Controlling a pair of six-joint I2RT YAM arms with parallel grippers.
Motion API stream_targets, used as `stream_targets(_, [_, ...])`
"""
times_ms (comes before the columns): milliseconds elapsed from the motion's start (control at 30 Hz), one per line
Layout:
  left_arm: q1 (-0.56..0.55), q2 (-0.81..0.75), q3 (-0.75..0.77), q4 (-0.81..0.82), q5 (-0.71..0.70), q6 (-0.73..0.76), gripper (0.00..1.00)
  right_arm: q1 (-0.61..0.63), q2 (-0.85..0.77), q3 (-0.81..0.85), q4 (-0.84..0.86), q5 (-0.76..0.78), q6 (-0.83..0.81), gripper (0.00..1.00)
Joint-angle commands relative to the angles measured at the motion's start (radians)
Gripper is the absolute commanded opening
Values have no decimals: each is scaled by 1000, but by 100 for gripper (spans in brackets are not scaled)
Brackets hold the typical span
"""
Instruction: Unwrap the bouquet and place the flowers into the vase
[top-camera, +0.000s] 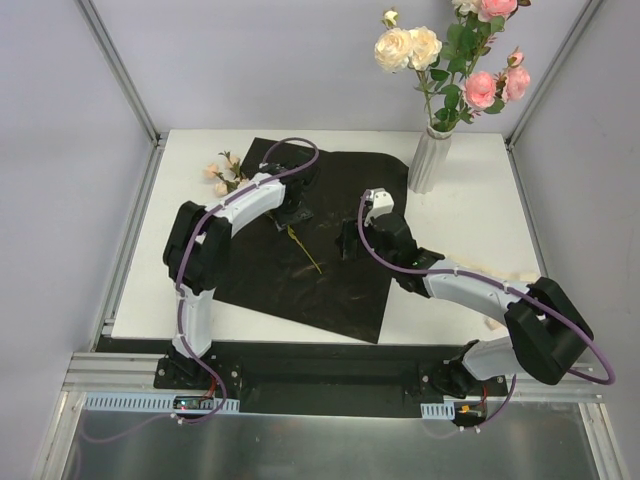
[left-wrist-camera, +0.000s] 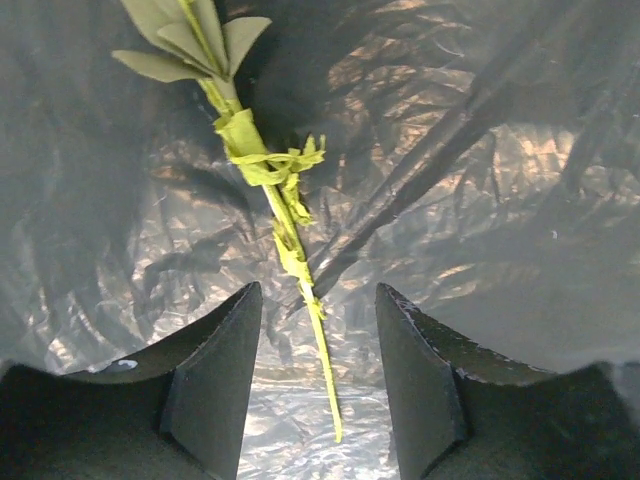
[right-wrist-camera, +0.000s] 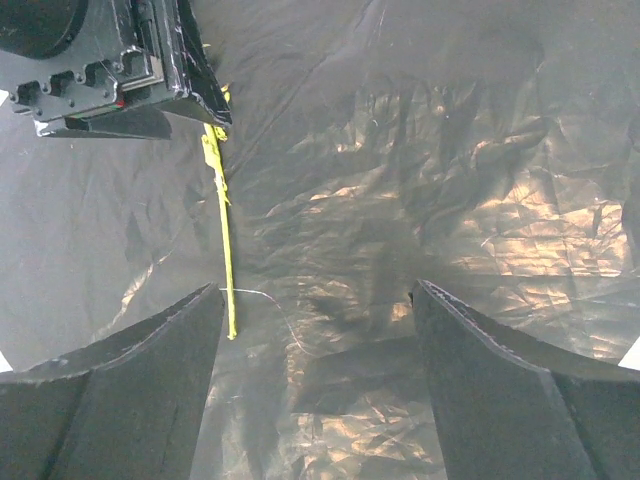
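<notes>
Right of centre in the top view, the right claw (right-wrist-camera: 318, 300) hangs over the crinkled glossy black wrapping sheet (top-camera: 300, 290). Its jaws are spread wide with nothing between them. Beside it, at frame centre, the left claw (left-wrist-camera: 318, 300) stands open astride a thin green leafy flower stem (left-wrist-camera: 290, 230), which lies flat on the sheet with the fingers clear of it. Small peach blooms (top-camera: 222, 172) lie at the sheet's upper-left edge. At the upper right of the white bench (top-camera: 480, 240), the ribbed white vase (top-camera: 430, 160) stands upright, holding pink and cream roses (top-camera: 450, 60).
</notes>
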Motion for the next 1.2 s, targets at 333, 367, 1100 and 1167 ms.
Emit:
stream_targets(333, [-11, 103, 92, -179, -104, -212, 47, -10, -29, -11, 49, -16, 4, 78])
stream_targets(367, [-11, 115, 99, -179, -104, -212, 47, -10, -30, -13, 49, -18, 4, 78])
stream_targets(1100, [-11, 164, 57, -196, -145, -353, 14, -13, -16, -1, 35, -25, 11, 79])
stream_targets(1167, [-11, 169, 55, -196, -150, -358, 8, -16, -13, -1, 35, -24, 8, 78])
